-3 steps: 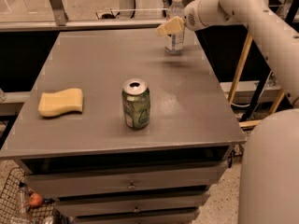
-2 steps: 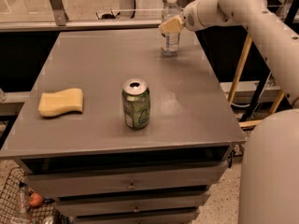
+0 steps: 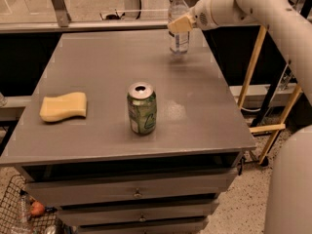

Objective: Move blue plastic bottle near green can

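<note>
Far right on the bench, the gripper pinches the bottle, well apart from the nearer can.

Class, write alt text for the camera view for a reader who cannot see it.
The robot's tool is at a blue plastic bottle on the far right of a grey table. A green can stands near the front centre, apart from the bottle, with a yellow sponge further left.
</note>
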Robot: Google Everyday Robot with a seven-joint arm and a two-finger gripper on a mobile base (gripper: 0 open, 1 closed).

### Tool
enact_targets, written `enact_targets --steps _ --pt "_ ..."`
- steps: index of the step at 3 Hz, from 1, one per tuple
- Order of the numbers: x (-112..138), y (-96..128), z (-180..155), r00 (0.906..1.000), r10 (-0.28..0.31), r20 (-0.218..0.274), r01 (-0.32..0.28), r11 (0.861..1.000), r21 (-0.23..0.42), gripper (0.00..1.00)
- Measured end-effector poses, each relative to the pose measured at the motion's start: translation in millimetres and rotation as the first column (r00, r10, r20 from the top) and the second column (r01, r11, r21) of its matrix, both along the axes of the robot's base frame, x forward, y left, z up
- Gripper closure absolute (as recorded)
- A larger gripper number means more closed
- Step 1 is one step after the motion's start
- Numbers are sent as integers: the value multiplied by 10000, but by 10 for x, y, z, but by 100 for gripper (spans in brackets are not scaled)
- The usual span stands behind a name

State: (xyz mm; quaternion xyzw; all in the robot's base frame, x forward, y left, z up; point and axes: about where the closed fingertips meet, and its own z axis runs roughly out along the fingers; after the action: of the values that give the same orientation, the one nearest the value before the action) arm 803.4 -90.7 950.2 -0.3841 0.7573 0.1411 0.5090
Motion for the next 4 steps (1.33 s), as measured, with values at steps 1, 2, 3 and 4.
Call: enact_targets --steps 1,2,3,4 --pt "-430 71 158 9880 1472 472 -1425 9855 -920 100" --pt "-927 95 184 9530 2985 525 -2871 9446 -1591 100" --pt "-988 112 148 9413 3332 534 -3190 9301 -1820 100" --pt "-973 121 146 9432 3280 521 -3146 9326 -1769 100"
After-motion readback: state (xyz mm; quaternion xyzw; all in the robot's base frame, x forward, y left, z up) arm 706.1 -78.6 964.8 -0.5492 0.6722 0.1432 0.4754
